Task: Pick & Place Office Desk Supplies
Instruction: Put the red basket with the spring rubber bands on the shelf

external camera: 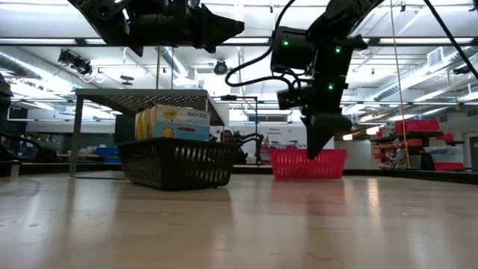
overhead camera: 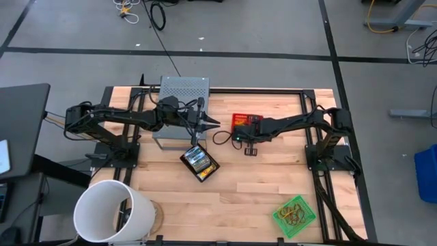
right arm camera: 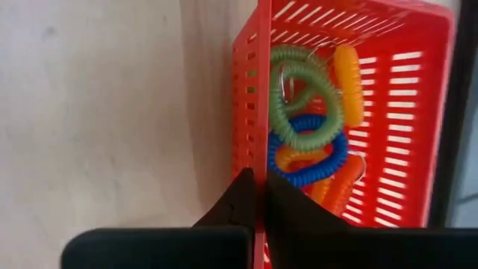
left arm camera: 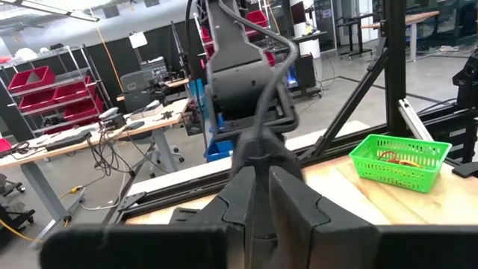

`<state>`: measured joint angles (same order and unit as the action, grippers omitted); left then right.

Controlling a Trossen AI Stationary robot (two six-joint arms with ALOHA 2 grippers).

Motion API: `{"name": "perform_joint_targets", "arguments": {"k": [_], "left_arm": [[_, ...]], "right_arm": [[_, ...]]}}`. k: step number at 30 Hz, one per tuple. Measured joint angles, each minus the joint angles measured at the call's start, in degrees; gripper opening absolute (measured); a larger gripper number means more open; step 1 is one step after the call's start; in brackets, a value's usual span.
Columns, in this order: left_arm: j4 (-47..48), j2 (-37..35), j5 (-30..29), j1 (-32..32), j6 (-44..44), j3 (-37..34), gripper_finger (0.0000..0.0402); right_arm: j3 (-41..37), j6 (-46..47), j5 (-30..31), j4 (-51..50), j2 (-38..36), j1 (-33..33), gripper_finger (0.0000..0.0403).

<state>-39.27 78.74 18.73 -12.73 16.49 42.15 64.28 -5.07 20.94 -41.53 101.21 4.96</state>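
Red basket (right arm camera: 373,45) wall sits between the right fingers (right arm camera: 243,202), closed.

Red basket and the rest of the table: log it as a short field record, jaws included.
red basket: at the table's far edge, holds coiled loops in green, blue, orange
right gripper: jaws shut on the red basket's wall
left gripper: raised over the black basket, jaws slightly open, holding nothing visible
black basket: mid-table, holds yellow-and-green boxes
green basket: near right corner, thin bands inside
white bucket: near left corner, upright
grey metal shelf: far edge, behind the black basket
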Motion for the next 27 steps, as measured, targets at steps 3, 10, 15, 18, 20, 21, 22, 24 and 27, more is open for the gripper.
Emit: {"name": "perform_joint_targets", "arguments": {"k": [3, 10, 15, 18, 20, 21, 22, 24, 27], "left_arm": [[0.0, 0.0, 0.8, 0.0, 0.1, 0.0, 0.005], [0.0, 0.0, 4.3, 0.0, 0.5, 0.0, 0.005], [0.0, 0.0, 4.3, 0.0, 0.4, 0.0, 0.005], [0.0, 0.0, 6.0, 0.0, 0.5, 0.0, 0.005], [-0.3, -0.1, 7.8, 0.0, 0.5, 0.0, 0.005], [-0.5, -0.3, 8.5, 0.2, 0.6, 0.0, 0.005], [-0.9, -0.7, 8.7, 0.4, 0.6, 0.0, 0.005], [0.6, -2.6, 8.7, 0.4, 0.6, 0.0, 0.005], [8.9, -7.5, 5.3, 0.3, 1.3, 0.1, 0.005]], "right_arm": [[0.4, -1.1, 3.7, -1.0, 0.0, -1.0, 0.0009], [4.4, -2.1, 8.3, -2.2, 0.0, -2.2, 0.0008], [9.5, -3.1, 10.9, -7.6, 0.0, -2.7, 0.0008], [13.6, -4.1, 13.9, -11.8, 0.0, -2.9, 0.0008], [16.3, -5.3, 15.2, -13.1, -0.1, -2.9, 0.0008], [17.5, -6.0, 15.2, -13.5, -0.1, -2.8, 0.0008], [18.6, -6.7, 15.3, -13.6, -0.1, -2.7, 0.0008], [20.7, -8.1, 15.3, -13.6, -0.1, -2.4, 0.0008], [22.5, -10.4, 15.4, -12.6, -0.2, -2.2, 0.0008]]}}
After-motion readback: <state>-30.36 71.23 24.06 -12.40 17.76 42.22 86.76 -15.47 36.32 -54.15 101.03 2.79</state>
